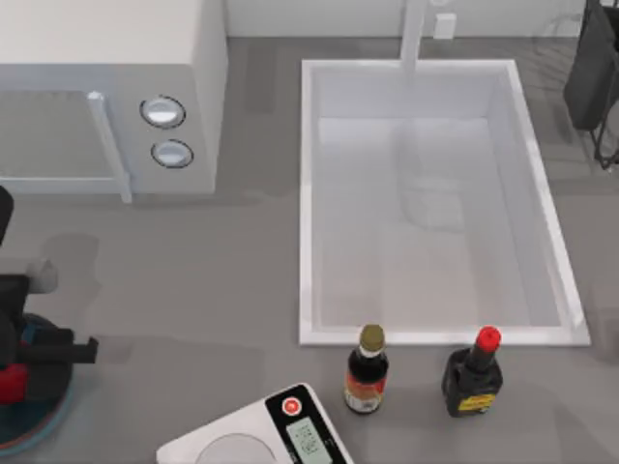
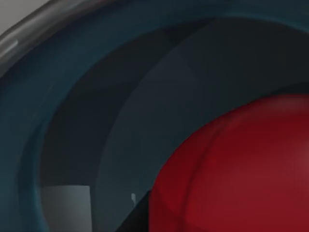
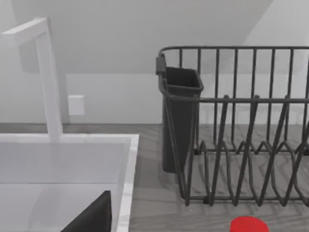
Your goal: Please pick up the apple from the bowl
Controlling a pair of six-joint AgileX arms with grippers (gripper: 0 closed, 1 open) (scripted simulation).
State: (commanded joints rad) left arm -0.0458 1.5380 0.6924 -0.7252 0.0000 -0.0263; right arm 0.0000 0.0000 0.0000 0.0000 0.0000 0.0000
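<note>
My left gripper (image 1: 19, 353) is down in the bowl (image 1: 44, 425) at the table's left front edge, right over the apple (image 1: 12, 384). From the left wrist the apple (image 2: 241, 169) sits very close, inside the blue wall (image 2: 29, 145) (I can't tell how the fingers stand). I judge the reach done; grasp and lift remain. Farther off, two bottles (image 1: 367, 370), then the sink (image 1: 309, 193).

Right under the left gripper (image 1: 14, 362), the apple (image 2: 241, 169) has a smooth, glossy red skin and the bowl (image 2: 29, 121) looks like translucent blue glass with a shiny rim. Farther off, the sink (image 1: 435, 338) is smooth white, the worktop (image 1: 193, 280) matt grey, and the dish rack (image 3: 241, 145) dark wire.
</note>
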